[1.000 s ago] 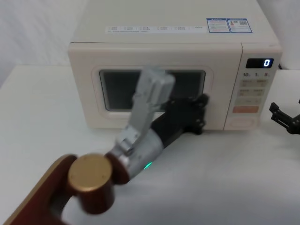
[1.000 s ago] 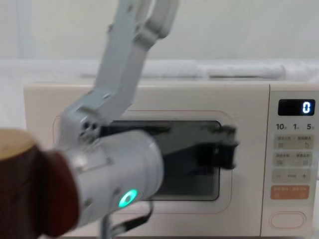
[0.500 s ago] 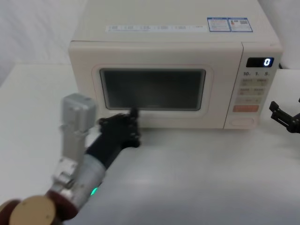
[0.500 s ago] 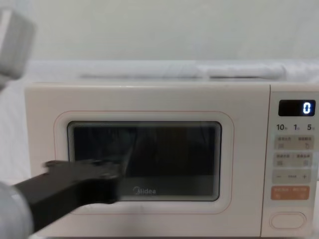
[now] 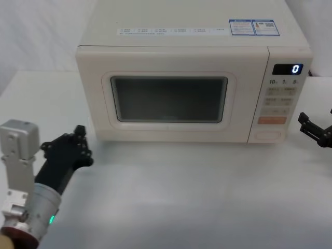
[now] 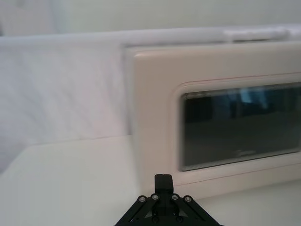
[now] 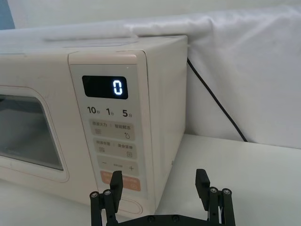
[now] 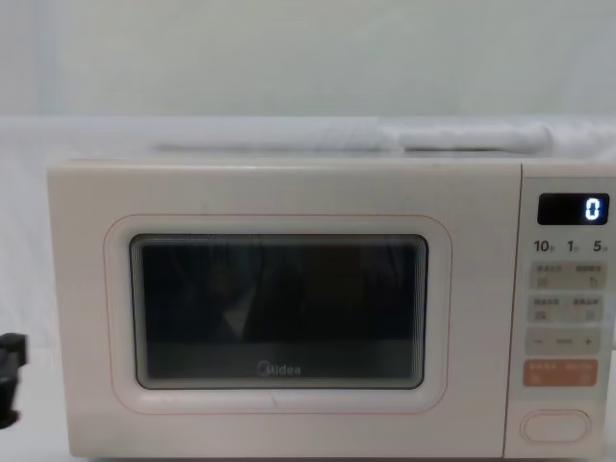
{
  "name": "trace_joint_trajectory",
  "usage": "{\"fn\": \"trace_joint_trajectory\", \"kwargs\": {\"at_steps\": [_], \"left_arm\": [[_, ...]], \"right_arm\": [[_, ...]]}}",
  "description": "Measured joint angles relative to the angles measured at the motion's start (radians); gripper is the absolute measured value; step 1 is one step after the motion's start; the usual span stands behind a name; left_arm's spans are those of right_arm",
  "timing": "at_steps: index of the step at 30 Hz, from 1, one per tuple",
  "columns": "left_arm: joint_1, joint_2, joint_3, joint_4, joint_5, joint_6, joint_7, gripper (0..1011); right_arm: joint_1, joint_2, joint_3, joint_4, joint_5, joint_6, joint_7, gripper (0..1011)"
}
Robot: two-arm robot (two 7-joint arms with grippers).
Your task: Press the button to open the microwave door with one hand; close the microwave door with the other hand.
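Your white counter [image 5: 207, 197] carries one cream microwave, pushed toward the far side and facing you. A black power cord [image 7: 214, 101] runs down the cloth backdrop behind its right end. Nothing stands between either arm and the front face.

Left tool [image 5: 79, 139]: low over the counter, near the microwave's near-left corner, clear of the cabinet. The arm angles up from the near-left edge, tool tip aimed far and slightly right. In the left wrist view the fingertips sit pressed together as one black tip.

Right tool [image 7: 160, 181]: at the right edge of the scene, beside the keypad strip, not touching it. Its two fingers stand spread wide apart, holding nothing.

The microwave door [image 8: 279, 308] sits flush with the cabinet, fully closed, its window's long axis running left to right. The button [image 8: 555, 425] is at the bottom of the keypad strip, below the orange key [image 8: 560, 372]; it lies horizontal. Display [image 8: 573, 208] reads 0.
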Motion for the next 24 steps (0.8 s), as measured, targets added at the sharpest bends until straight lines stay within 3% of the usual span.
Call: {"fn": "trace_joint_trajectory", "kwargs": {"at_steps": [11, 24], "left_arm": [[0.011, -0.022, -0.066, 0.062, 0.006, -0.042, -0.003, 0], [0.013, -0.064, -0.1, 0.093, 0.01, -0.047, -0.019, 0]], "right_arm": [[0.0, 0.0, 0.0, 0.0, 0.0, 0.0, 0.0, 1002], [0.0, 0.0, 0.0, 0.0, 0.0, 0.0, 0.0, 1002]]}}
